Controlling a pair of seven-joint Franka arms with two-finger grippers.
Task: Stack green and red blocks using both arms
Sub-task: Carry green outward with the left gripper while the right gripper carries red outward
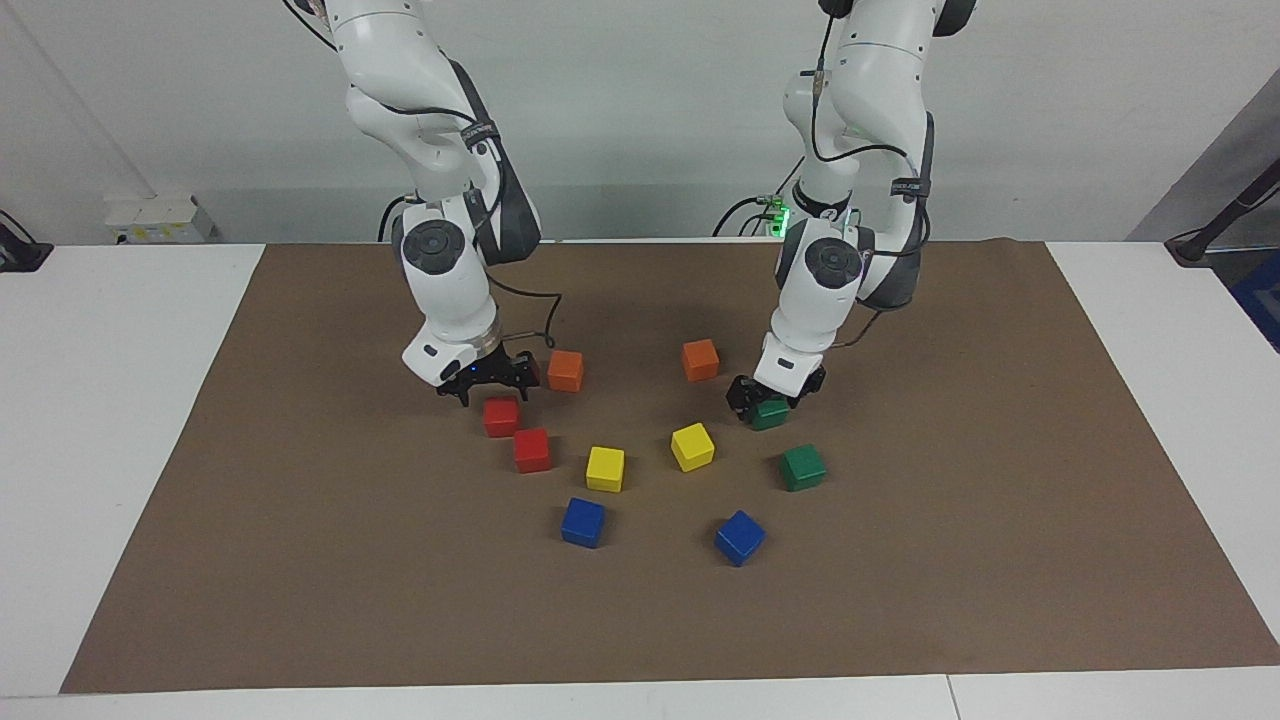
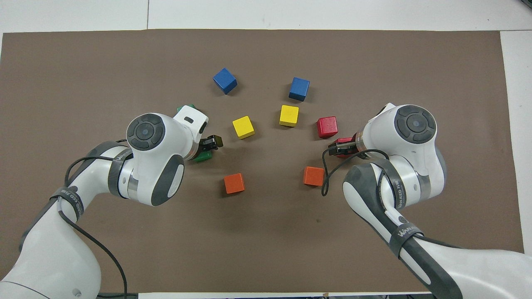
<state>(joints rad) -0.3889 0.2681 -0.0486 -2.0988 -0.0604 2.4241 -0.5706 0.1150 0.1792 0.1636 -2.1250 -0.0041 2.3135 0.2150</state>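
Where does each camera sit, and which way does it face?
Facing view: high across the table, looking at the robots; both arms show from the top, left gripper over a green block.
Overhead view: above the robots' end, looking steeply down; arms enter from the bottom, right gripper over a red block.
Shared: the same blocks, half a turn apart.

White table (image 1: 120, 420) carries a brown mat (image 1: 900, 600) that leaves both sides bare. Plain white wall (image 1: 640, 100); lighting even.

Plain brown mat (image 1: 300, 560) on white worktop (image 1: 100, 400) carries two red blocks (image 1: 532, 450), two green blocks (image 1: 802, 467), plus paired orange cubes (image 1: 565, 370), yellow cubes (image 1: 605, 468) and blue cubes (image 1: 583, 522); white arms (image 1: 450, 280), black claws (image 1: 490, 385).
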